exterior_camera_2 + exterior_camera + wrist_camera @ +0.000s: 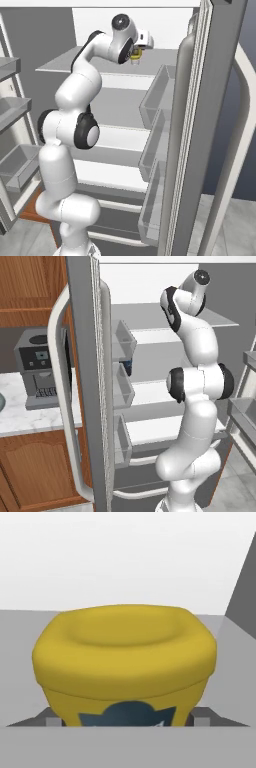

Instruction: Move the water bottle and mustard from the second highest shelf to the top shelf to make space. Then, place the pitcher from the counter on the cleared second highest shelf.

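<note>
The mustard (pixel 125 667) is seen between spread fingers (pixel 135 58) – at the top shelf (pixel 60 65), near its right edge – whether gripped cannot be told.

Wooden cabinets (pixel 30 286), grey tiled floor (pixel 235 491)

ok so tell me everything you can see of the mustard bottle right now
The mustard is a small yellow squeeze bottle, glossy like plastic, with a broad rounded cap dished on top and a dark blue label patch on its body. In the hand view it sits close up between the gripper's fingers, which stand wide on either side. From the right base view it hangs just under the hand, up at the top shelf of the open fridge. Whether it rests on the shelf is unclear.
</note>
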